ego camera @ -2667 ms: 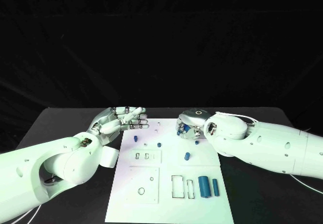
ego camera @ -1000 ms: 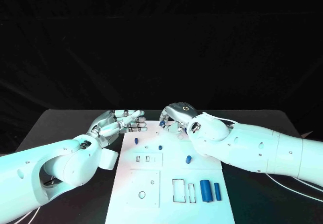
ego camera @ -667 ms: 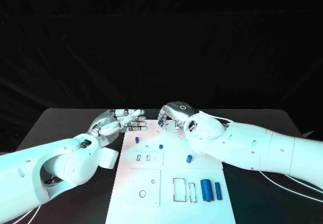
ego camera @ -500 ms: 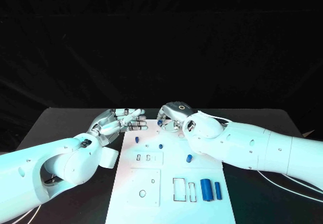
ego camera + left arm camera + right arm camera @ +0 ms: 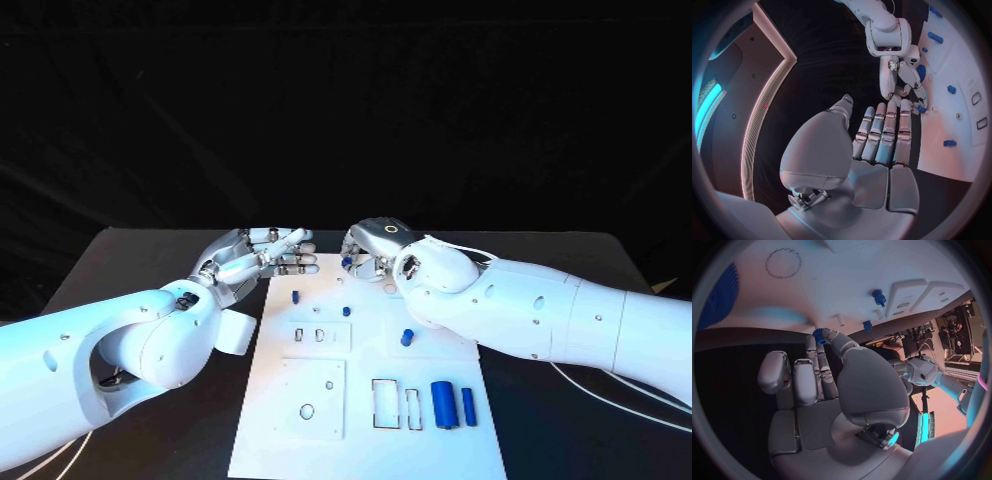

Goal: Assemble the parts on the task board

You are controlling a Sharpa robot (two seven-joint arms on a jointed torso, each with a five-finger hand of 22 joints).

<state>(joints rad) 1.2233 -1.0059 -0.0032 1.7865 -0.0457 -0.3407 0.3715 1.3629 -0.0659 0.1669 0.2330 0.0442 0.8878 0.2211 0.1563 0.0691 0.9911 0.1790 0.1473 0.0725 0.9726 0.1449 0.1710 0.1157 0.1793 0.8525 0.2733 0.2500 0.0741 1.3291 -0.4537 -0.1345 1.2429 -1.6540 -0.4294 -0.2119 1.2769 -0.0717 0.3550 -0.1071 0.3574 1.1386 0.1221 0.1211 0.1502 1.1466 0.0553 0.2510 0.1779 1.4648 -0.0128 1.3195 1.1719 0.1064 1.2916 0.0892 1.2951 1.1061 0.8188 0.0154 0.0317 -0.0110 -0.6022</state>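
Blue part (image 5: 819, 335) pinched in my right hand (image 5: 372, 252), upper middle of frame; I'd lower it squarely onto the task board (image 5: 433, 350). Left hand (image 5: 260, 256) open, fingers extended.

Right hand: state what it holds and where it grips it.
The right hand pinches a small blue part at its fingertips, over the task board's far edge. Which portion of the part it grips cannot be told.
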